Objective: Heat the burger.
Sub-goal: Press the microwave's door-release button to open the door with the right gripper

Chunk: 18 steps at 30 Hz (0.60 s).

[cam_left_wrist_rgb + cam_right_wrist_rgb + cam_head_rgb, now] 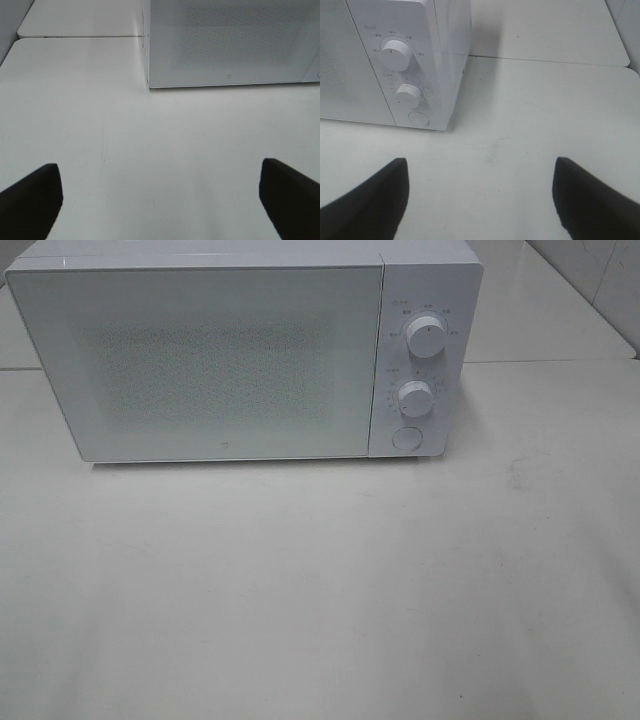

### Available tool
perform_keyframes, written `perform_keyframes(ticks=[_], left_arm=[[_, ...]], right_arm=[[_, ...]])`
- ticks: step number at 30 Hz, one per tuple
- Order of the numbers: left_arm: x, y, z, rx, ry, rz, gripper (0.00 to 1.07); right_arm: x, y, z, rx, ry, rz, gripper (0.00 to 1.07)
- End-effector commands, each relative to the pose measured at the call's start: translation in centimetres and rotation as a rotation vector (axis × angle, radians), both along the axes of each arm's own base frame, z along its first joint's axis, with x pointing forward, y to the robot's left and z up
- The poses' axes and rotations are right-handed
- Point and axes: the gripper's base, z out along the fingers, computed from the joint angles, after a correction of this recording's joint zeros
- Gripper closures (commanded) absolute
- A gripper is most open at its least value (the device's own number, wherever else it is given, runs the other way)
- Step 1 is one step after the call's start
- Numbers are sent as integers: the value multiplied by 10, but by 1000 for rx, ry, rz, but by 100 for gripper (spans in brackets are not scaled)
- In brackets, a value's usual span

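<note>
i see my left gripper (160, 171) and right gripper (481, 164) spread wide, holding nothing, near the boxy white microwave (220, 360), door closed.

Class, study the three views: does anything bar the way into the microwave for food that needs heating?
Yes. The microwave has its door shut across the chamber, so nothing can go in until it is opened. The burger shows in no view, so what lies between it and either tool cannot be judged.

Microwave (230, 360), right panel: faint print around upper knob (427, 339) and lower knob (414, 398), too small to read. Door (200, 370): tiny low mark (222, 451), illegible.
</note>
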Motion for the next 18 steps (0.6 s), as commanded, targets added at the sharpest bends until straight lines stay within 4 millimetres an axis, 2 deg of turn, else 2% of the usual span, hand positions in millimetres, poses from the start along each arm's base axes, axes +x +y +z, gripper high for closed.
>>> perform_keyframes(ticks=[1,5,18], left_arm=[[-3,0,0,-3,-22,1,7],[-3,0,0,-3,-22,1,7],[-3,0,0,-3,-22,1,7]], right_arm=[[11,0,1,-4,-27,-5,32],[32,2,-9,-4,-26,-7,32],[78,6,-35,-3,-51,-12,32]])
